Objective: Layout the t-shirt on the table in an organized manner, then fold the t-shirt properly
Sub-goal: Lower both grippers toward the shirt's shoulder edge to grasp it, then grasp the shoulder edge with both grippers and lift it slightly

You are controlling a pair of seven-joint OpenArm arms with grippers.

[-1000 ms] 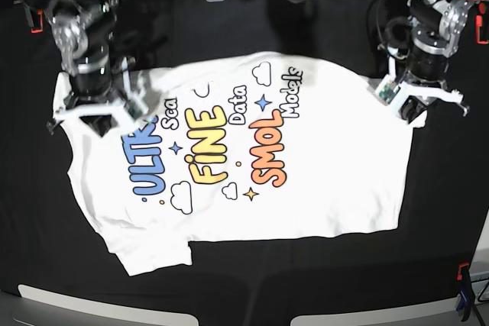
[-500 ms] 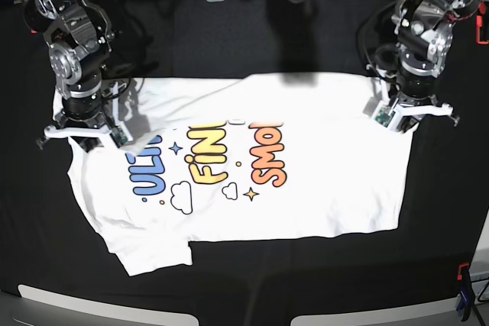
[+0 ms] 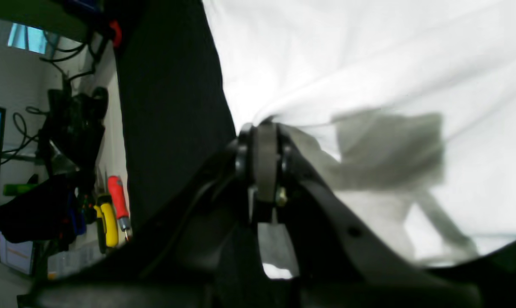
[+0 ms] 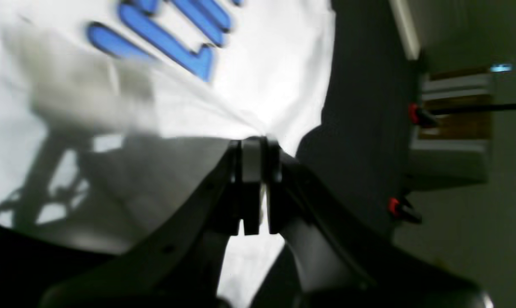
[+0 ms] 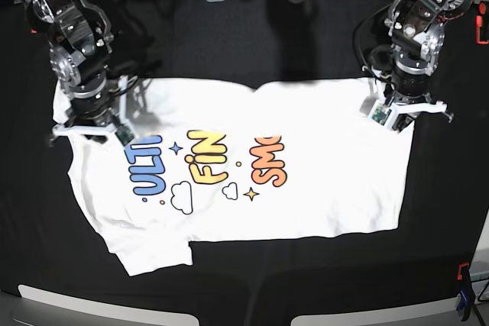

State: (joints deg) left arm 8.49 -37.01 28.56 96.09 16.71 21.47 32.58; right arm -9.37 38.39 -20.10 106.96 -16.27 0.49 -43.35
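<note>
The white t-shirt point(image 5: 306, 181) lies spread on the black table point(image 5: 252, 43). Its far part is doubled over toward the front, so only the first letters of the blue, yellow and orange words show. My right gripper point(image 5: 88, 130) is at the shirt's left end, shut on the white fabric beside the blue letters point(image 4: 168, 47); in the right wrist view its fingertips point(image 4: 251, 147) pinch the cloth. My left gripper point(image 5: 403, 118) is at the right end, shut on the plain white edge point(image 3: 264, 141).
Red clamps point(image 5: 481, 32) point(image 5: 34, 20) sit at the table's far corners and a blue one point(image 5: 464, 299) at the near right. Beyond the table edge in the left wrist view lie hand tools point(image 3: 112, 209) and cables. The shirt's side edge and one sleeve point(image 5: 153, 253) rest near the front.
Both grippers have drawn the shirt's far edge forward. The white flap now covers the upper words and clouds that showed a second ago, and the fold line has crept nearer.
</note>
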